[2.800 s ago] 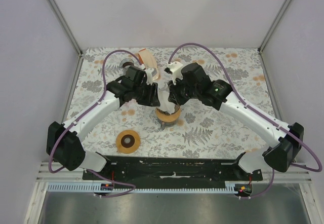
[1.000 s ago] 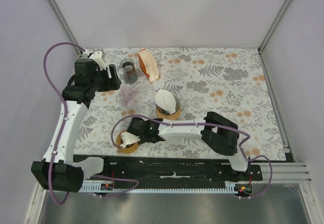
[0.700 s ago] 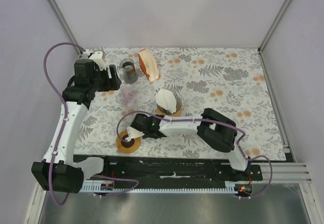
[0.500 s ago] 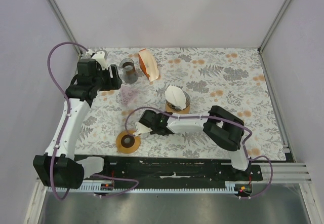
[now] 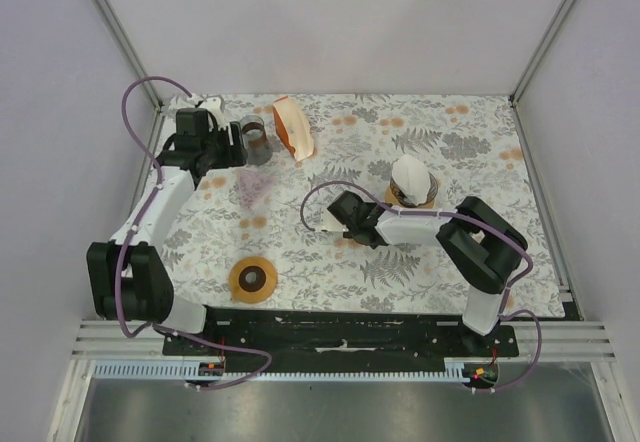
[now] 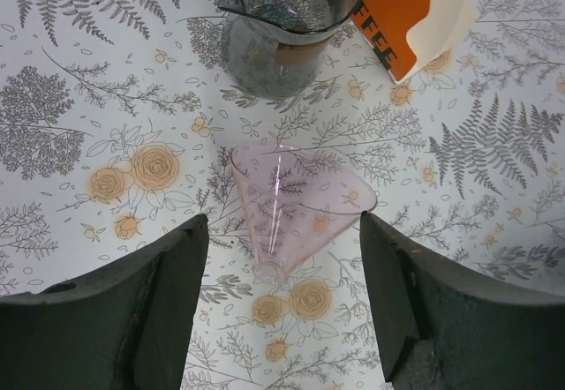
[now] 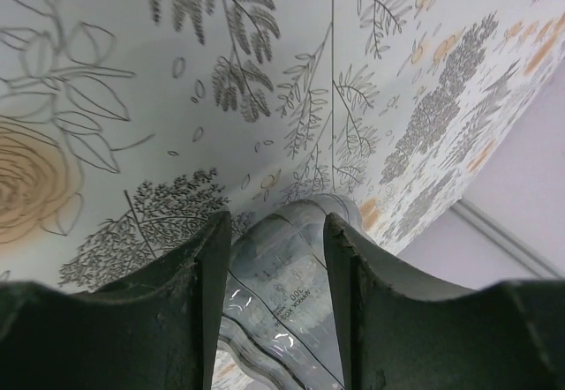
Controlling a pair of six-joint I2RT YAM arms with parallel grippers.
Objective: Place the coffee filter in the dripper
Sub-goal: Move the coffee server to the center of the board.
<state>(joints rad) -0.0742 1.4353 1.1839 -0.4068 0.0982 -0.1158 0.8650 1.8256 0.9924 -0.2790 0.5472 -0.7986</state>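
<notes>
Coffee filter (image 5: 409, 176) stands upright, apart from the right pincer (image 5: 326, 220).

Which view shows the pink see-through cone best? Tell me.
Left wrist: the pink cone lies on its side mid-frame, large and sharp. Top external shows it only as a faint pink smudge. Right wrist shows nothing pink.
</notes>
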